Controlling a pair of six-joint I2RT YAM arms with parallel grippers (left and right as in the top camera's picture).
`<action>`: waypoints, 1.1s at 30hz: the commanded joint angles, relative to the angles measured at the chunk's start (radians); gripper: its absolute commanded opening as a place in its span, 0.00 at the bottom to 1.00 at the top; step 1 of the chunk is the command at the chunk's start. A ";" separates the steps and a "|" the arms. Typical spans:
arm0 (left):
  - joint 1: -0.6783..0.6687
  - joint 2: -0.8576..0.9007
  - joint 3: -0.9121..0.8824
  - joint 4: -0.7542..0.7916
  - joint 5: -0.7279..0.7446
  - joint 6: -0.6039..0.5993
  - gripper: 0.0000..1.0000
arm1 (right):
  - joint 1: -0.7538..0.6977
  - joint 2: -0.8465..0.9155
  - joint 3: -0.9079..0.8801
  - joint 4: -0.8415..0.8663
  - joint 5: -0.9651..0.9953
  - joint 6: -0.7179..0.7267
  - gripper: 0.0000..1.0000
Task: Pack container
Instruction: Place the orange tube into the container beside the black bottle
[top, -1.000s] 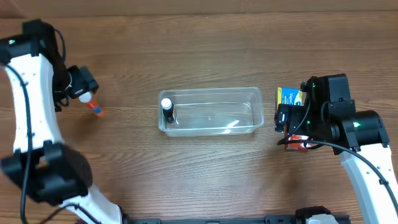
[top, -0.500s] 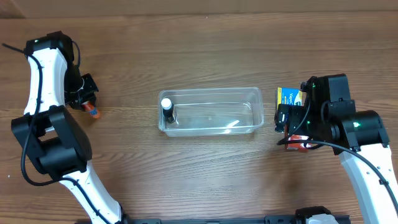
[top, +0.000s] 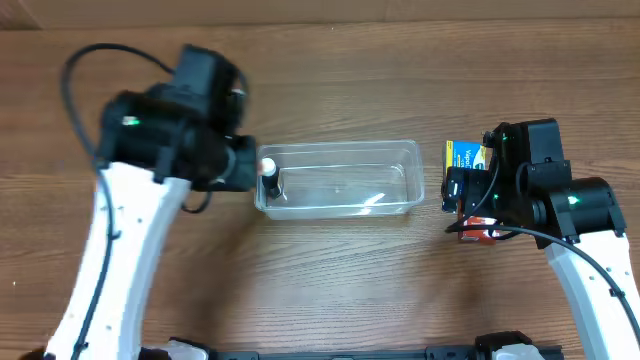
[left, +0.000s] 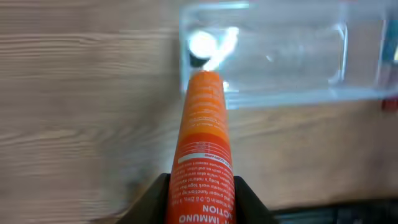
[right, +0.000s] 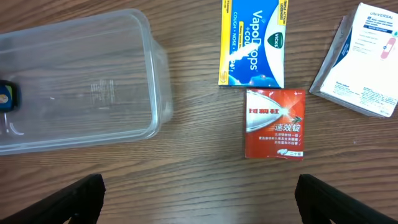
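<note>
The clear plastic container (top: 340, 147) lies mid-table, with a small white-capped bottle (top: 268, 168) standing in its left end. My left gripper (top: 243, 165) is at the container's left end, shut on an orange tube (left: 202, 137). In the left wrist view the gripper (left: 202, 200) clamps the tube's base, and the tube's far tip points at the container (left: 286, 56) near the bottle cap (left: 200, 45). My right gripper (right: 202, 198) hangs open above bare wood, right of the container (right: 87, 81).
Right of the container lie a blue Vicks packet (right: 254, 40), a red packet (right: 274, 123) and a white box (right: 367, 59). The overhead view shows the blue packet (top: 462, 157) partly under the right arm.
My left gripper shut on the orange tube at the far left, and the arm swung right with it to the container's left end. The right arm has stayed still.
</note>
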 joint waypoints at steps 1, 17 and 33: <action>-0.136 0.013 -0.147 0.084 0.006 -0.078 0.04 | -0.003 -0.008 0.024 0.002 -0.006 0.004 1.00; -0.120 0.226 -0.435 0.380 -0.099 -0.106 0.08 | -0.003 -0.006 0.010 0.008 -0.017 0.004 1.00; -0.084 0.201 -0.116 0.219 -0.102 -0.106 0.81 | -0.003 -0.006 0.010 0.007 -0.016 0.003 1.00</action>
